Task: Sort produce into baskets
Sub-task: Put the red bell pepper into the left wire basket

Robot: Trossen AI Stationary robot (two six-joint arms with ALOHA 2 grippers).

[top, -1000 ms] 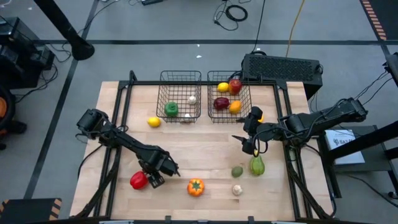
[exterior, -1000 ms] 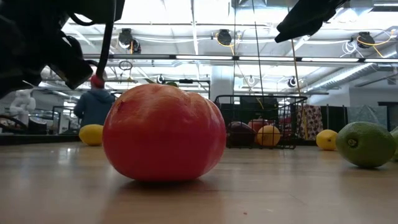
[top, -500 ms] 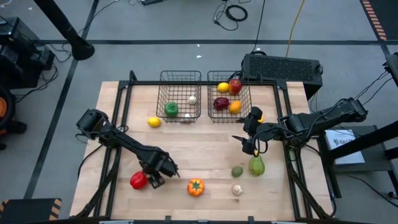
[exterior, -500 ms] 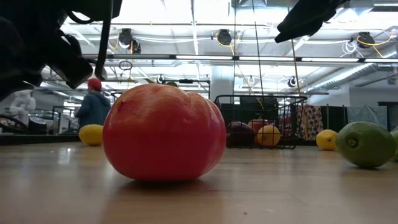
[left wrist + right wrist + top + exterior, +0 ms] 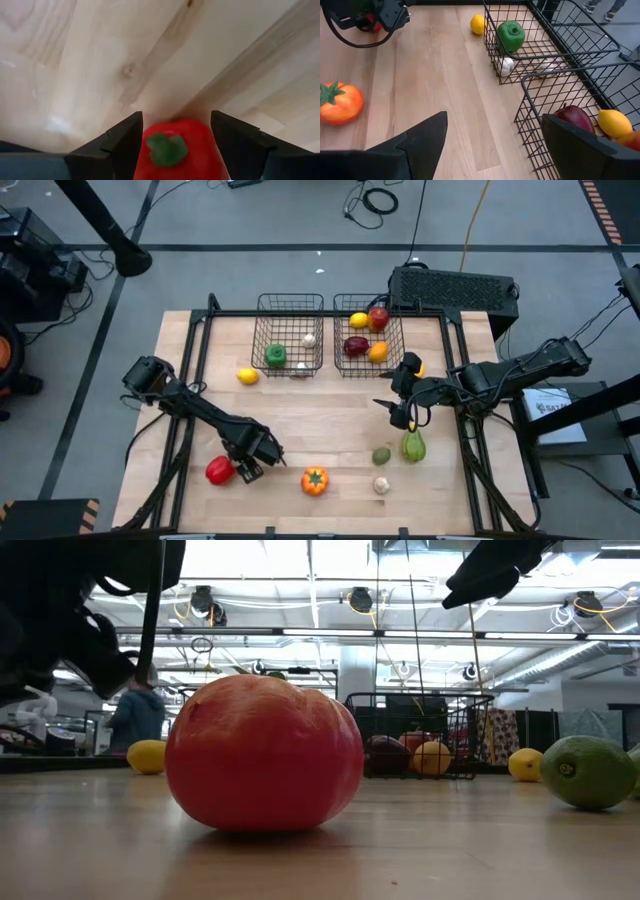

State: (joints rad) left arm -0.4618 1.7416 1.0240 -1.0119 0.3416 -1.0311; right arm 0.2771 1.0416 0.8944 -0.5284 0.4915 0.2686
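High view: lemon (image 5: 247, 376) beside basket (image 5: 290, 333).

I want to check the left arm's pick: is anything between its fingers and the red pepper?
Nothing visible. The left gripper is open with the red pepper directly between its fingers, on bare table.

Two baskets (image 5: 291, 332), three lemons (image 5: 247, 376)
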